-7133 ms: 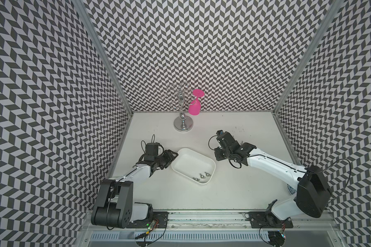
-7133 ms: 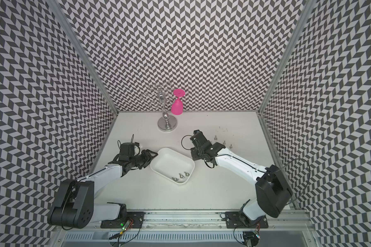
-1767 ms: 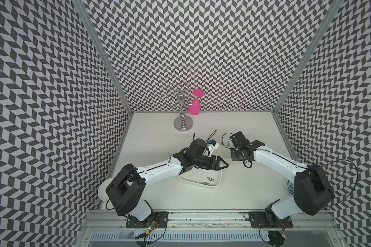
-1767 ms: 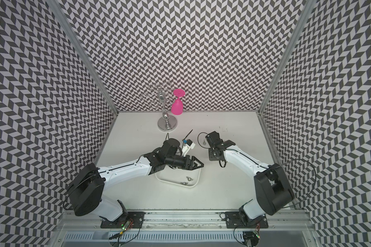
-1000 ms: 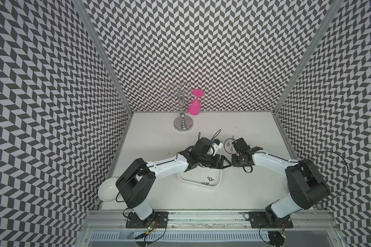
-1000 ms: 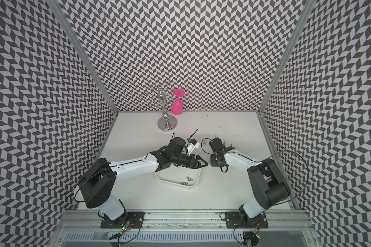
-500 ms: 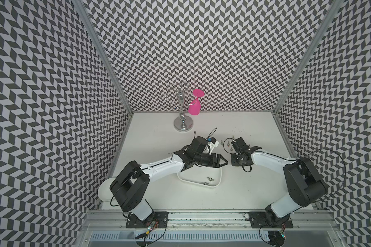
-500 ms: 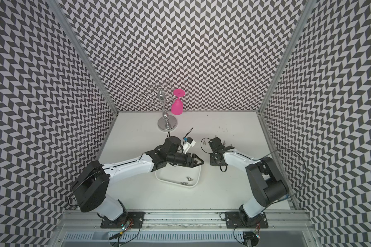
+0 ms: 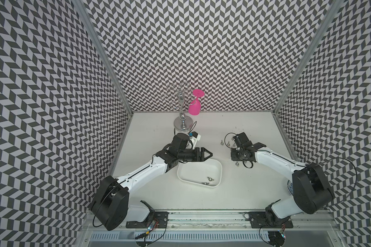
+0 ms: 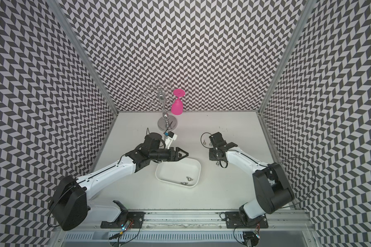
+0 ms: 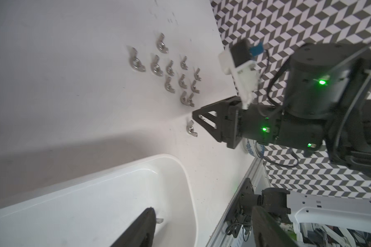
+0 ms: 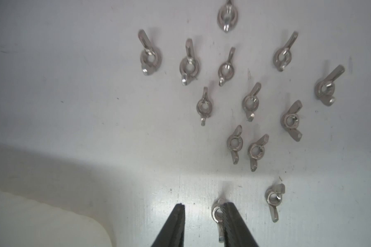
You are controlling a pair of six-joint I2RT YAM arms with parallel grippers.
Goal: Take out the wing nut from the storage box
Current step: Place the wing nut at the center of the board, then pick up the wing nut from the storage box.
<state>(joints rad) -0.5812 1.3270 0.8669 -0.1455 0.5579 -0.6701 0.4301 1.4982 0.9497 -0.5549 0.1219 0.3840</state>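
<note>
a moment ago the two hands were meeting tip to tip above the box; now they are parting. the right hand (image 12: 204, 205) is sitting low on the white bench (image 9: 201, 198), to the right of the shallow white plastic storage box (image 9: 193, 173). its fingers are closing beside a small silver wing nut (image 12: 217, 210) that is lying on the bench and touching only one finger. that nut is resting just on the near side of a cluster of silver wing nuts (image 12: 249, 102) already laid out there, so i am reading this as one more delivered.

the left hand (image 9: 210, 154) is hovering over the far edge of the box, fingers apart and holding nothing. two wing nuts (image 9: 210, 178) are lying by the box's near right edge, so the job is looking unfinished.

from above, the right arm's wrist is hiding its own fingers and most of the cluster. a blue-patterned bowl (image 9: 289, 189) is peeking out behind that arm's base, mostly covered.
</note>
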